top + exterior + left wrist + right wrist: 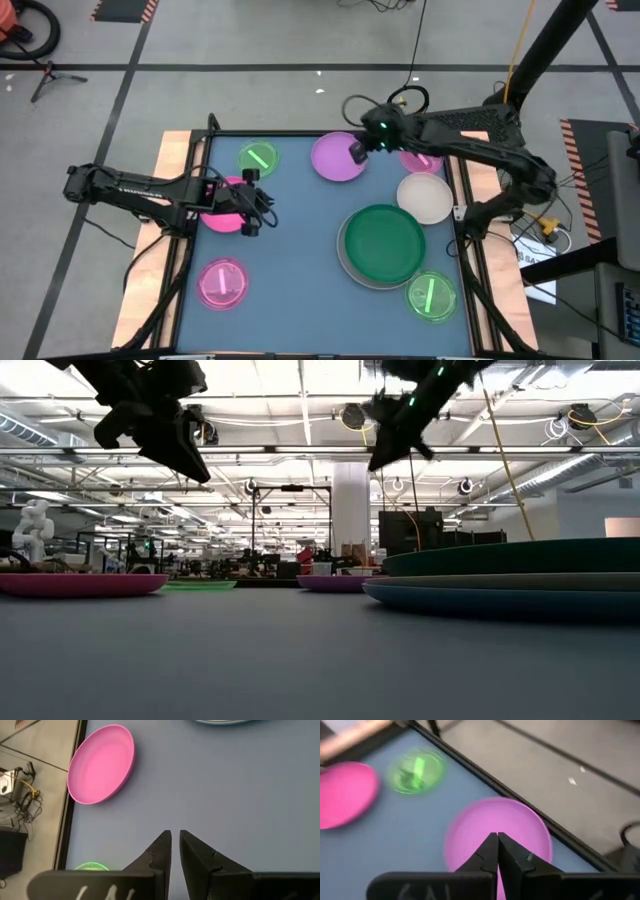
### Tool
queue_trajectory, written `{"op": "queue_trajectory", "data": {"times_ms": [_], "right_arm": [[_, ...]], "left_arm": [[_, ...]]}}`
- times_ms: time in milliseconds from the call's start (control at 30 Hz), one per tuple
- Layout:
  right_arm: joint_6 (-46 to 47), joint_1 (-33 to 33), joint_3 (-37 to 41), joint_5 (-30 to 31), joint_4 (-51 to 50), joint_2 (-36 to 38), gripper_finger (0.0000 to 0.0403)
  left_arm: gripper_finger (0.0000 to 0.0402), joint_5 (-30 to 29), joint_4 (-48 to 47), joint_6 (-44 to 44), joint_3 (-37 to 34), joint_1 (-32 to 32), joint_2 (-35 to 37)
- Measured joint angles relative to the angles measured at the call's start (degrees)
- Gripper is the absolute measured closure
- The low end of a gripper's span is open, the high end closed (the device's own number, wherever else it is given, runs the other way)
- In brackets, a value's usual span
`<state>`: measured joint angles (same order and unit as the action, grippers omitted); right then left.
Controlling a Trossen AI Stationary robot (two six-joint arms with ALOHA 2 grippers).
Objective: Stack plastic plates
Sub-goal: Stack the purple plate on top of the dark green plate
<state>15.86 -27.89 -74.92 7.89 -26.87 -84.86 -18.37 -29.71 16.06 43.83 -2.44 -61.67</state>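
Blue tabletop (300,250), framed by a dark rail, carries all the plates, and a large workshop hall shows beyond it in the low view. The landmark for every position below is the stack (384,245), a green plate lying on larger grey and blue ones.

The right tool (358,152) hangs over the lilac plate (337,157), at the rim on the right-arm side. In the right wrist view its fingers (496,851) meet tip to tip, shut, with the lilac plate (470,835) directly beneath; the low view shows the tool well above the tabletop, so nothing appears to be gripped.

The lilac plate lies just beyond the stack toward the far rail, nearer to it than any plate on the left arm's side. A cream plate (424,198) sits just beside the stack on the right-arm side, with a pink plate (420,160) behind it, partly hidden by the arm.

The left tool (252,205) waits well away from the stack, next to a magenta plate (222,215). Its fingers (162,851) stand nearly closed with a thin gap, holding nothing.

Judgement: a round plate has no long axis, so approach direction is free. The right arm is nearer and should reopen before descending on the near rim.
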Motion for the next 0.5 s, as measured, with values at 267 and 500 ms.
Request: {"op": "queue_trajectory", "data": {"times_ms": [267, 500], "right_arm": [[3.7, -9.6, -0.4, -0.6, -0.1, -13.1, 0.039], [6.5, -13.3, -0.4, -1.2, -0.9, -19.4, 0.0339]], "left_arm": [[0.0355, -0.2, 0.1, 2.0, 0.0, 0.2, 0.0], [0.0355, -0.2, 0.2, 2.8, 0.0, 0.2, 0.0]]}}
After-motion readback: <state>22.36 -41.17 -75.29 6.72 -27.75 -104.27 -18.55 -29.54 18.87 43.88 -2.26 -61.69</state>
